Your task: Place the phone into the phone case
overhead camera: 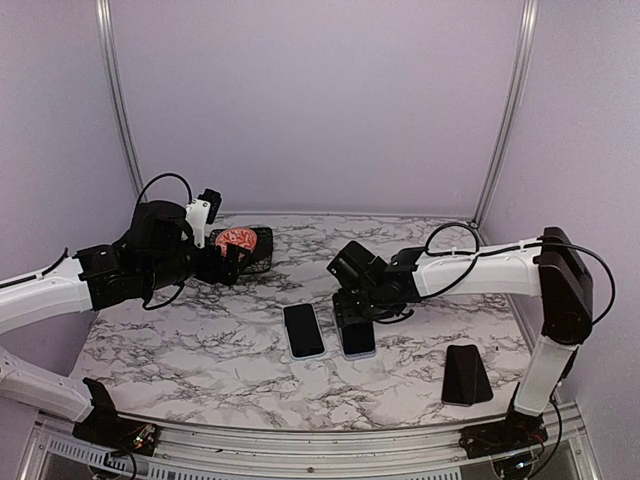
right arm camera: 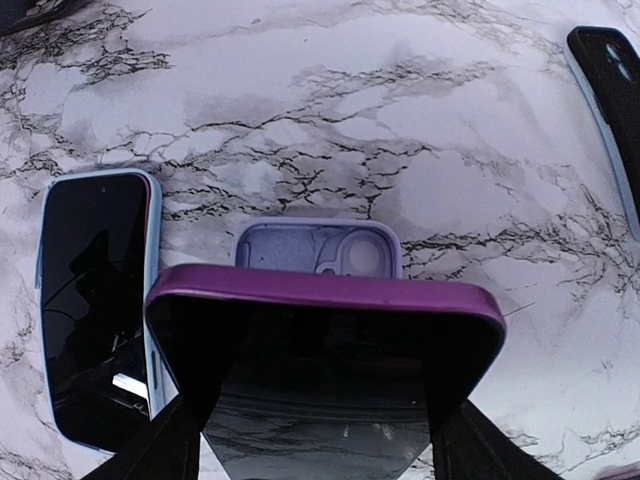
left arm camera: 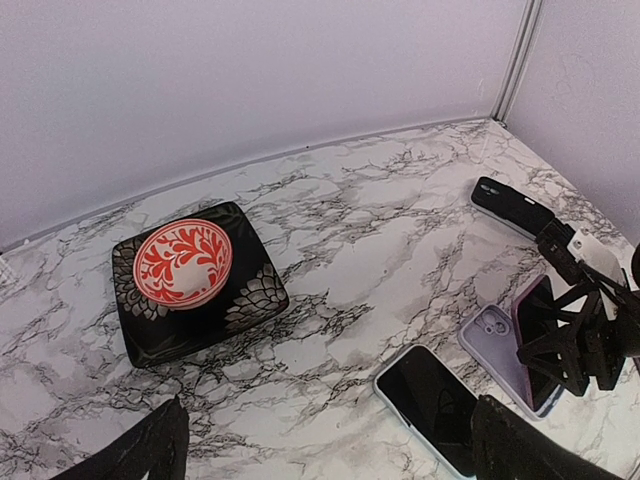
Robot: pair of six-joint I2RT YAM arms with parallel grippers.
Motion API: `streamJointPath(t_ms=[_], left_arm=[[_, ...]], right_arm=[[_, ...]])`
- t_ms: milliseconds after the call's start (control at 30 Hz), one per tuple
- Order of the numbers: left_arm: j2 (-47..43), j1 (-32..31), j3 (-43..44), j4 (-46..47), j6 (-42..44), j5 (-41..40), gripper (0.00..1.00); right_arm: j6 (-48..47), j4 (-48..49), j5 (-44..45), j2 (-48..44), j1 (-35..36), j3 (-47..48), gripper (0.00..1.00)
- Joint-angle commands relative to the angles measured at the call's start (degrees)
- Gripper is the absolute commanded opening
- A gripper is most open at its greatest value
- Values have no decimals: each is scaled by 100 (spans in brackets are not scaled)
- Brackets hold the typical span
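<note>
**Purple phone held over its lilac case**

A glossy purple-edged phone [right arm camera: 325,370] is clamped between the fingers of the right claw [right arm camera: 320,440], tilted above an open lilac plastic phone case [right arm camera: 318,248] lying on the marble-patterned desk [overhead camera: 200,350]. To seat it well, level the phone, align its corners with the case rim, then press down evenly. A second black-screened phone [overhead camera: 303,330] lies just left of the case and could be nudged. Far left sits a black square dish with a red-patterned lid [left arm camera: 185,265]. The left claw [left arm camera: 330,450] hangs spread, holding nothing.
</note>
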Motion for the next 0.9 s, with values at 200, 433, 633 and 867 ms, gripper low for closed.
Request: streamJointPath(t_ms=[200, 433, 633, 867], left_arm=[[9, 32, -48, -132, -16, 16, 99], [15, 28, -48, -132, -21, 16, 99], [26, 35, -48, -138, -14, 16, 99], [19, 40, -44, -141, -5, 17, 99]], right_arm=[[-32, -175, -453, 478, 32, 270, 31], [21, -56, -637, 470, 32, 39, 30], [83, 72, -636, 487, 6, 7, 34], [135, -158, -489, 512, -12, 75, 69]])
